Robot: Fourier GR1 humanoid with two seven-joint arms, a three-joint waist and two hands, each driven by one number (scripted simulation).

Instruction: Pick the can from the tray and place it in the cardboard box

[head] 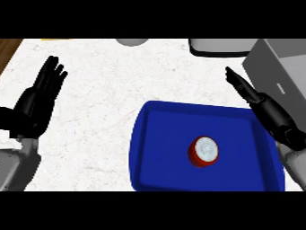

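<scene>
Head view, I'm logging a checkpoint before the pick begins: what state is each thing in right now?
Can: upright inside the tray, untouched.
Tray: flat on the counter, holding only the can.
Cardboard box: at the right edge, beyond the tray; its inside is partly in view.
Left hand: open, fingers straight, resting at the left, holding nothing.
Right hand: open, fingers straight, above the tray's right rim, holding nothing.

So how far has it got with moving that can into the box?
Nothing looks done yet: the red can with a white lid stands on the blue rectangular tray, untouched. In hand: nothing; the right hand is open, fingers straight, at the tray's right edge beside the grey cardboard box. The left hand rests open at the view's left. Left to do: grasp the can, lift it, place it in the box.
</scene>
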